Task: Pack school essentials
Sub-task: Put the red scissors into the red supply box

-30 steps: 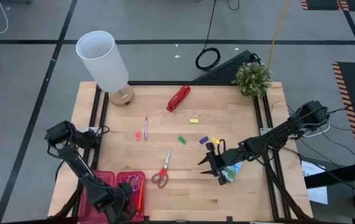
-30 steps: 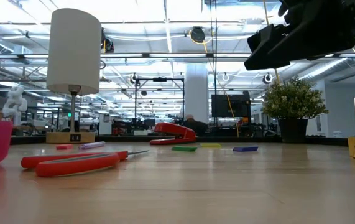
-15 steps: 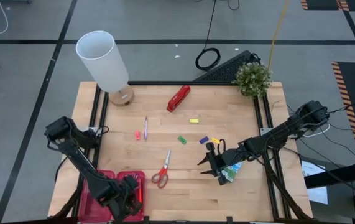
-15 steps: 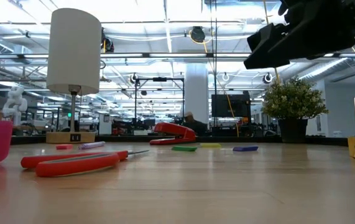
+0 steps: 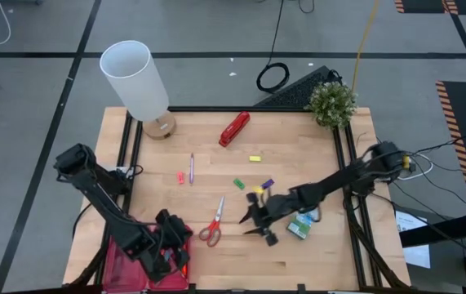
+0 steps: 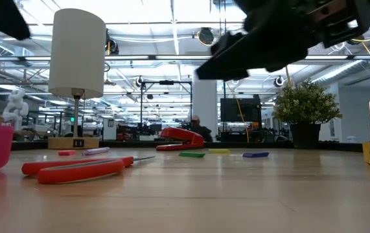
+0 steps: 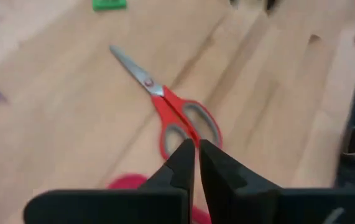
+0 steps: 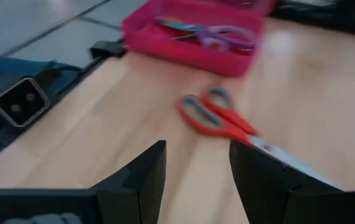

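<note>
High view: desk (image 5: 298,253) carries, largest first, a white lamp (image 5: 137,82), a potted plant (image 5: 331,104), a pink bin (image 5: 147,255) at the front-left corner, a red stapler (image 5: 234,128), a crayon box (image 5: 301,226), red scissors (image 5: 214,222), a pen (image 5: 191,167) and small erasers (image 5: 238,184) mid-desk.

Right gripper (image 5: 259,229) hovers just right of the red scissors, jaws apart; right wrist view shows the handles lying ahead between the fingers, with purple scissors (image 8: 217,37) already in the bin.

Left gripper (image 5: 170,242) sits over the bin's right edge, jaws together, most likely holding something thin.

Step in hand looks like a scissors pick with the right arm. To do it well:
- drop onto the pivot, not the loops or blade tips
- set jaws across the blades so it can't rotate
- keep the left arm clear of the bin before the drop-off
</note>
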You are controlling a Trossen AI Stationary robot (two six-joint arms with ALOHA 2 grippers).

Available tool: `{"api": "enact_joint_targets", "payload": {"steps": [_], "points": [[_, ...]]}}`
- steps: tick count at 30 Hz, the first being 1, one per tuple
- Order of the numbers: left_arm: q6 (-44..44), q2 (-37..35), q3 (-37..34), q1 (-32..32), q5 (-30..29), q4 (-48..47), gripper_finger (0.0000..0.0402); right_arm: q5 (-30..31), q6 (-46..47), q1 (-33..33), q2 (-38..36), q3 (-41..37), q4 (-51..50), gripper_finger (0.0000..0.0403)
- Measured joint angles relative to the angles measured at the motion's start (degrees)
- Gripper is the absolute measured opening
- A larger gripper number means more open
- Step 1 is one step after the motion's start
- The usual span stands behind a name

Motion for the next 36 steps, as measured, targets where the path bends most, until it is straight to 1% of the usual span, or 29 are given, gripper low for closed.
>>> {"api": "enact_joint_targets", "payload": {"steps": [3,6,10,13,15,19,21,25,28,31,33,36], "points": [[4.3,0.0,0.0,1.5,-1.4,0.0,0.0024,-5.1,-1.8,-0.7,6.1,6.7,-3.3,0.0169],[8.6,0.0,0.0,3.0,-1.9,-0.2,0.0024,-8.8,-4.2,-1.5,11.3,13.7,-8.1,0.0169],[13.4,0.0,0.0,4.2,-2.0,-0.5,0.0024,-10.5,-7.6,-2.9,16.7,21.4,-14.1,0.0169],[16.4,0.0,-0.4,4.3,-2.0,-0.1,0.0024,-11.0,-9.8,-4.7,19.3,25.4,-17.9,0.0169],[16.6,0.0,-1.7,4.1,-2.0,0.4,0.0024,-11.1,-11.2,-6.1,19.7,26.9,-19.7,0.0169],[13.0,0.0,-4.2,3.3,-2.0,1.0,0.0024,-11.2,-15.7,-9.8,19.6,27.2,-19.8,0.0169],[11.3,0.0,-5.7,3.1,-2.1,2.2,0.0024,-13.7,-18.4,-11.7,19.7,27.2,-19.8,0.0169],[10.8,0.0,-8.2,2.4,-2.4,6.6,0.0024,-21.1,-21.6,-15.2,20.5,27.2,-18.7,0.0169],[10.7,0.0,-9.1,2.2,-2.4,8.9,0.0024,-23.6,-24.0,-16.6,21.7,27.2,-18.8,0.0169],[10.6,0.0,-9.6,2.2,-2.6,9.7,0.0024,-27.1,-24.6,-17.3,23.8,29.1,-18.5,0.0169],[10.8,0.0,-9.5,2.2,-2.9,10.3,0.0024,-27.8,-24.9,-17.3,26.0,31.2,-18.8,0.0169],[11.6,0.0,-9.5,2.3,-2.8,10.6,0.0024,-28.0,-26.4,-16.5,29.3,34.9,-23.7,0.0169]]}}
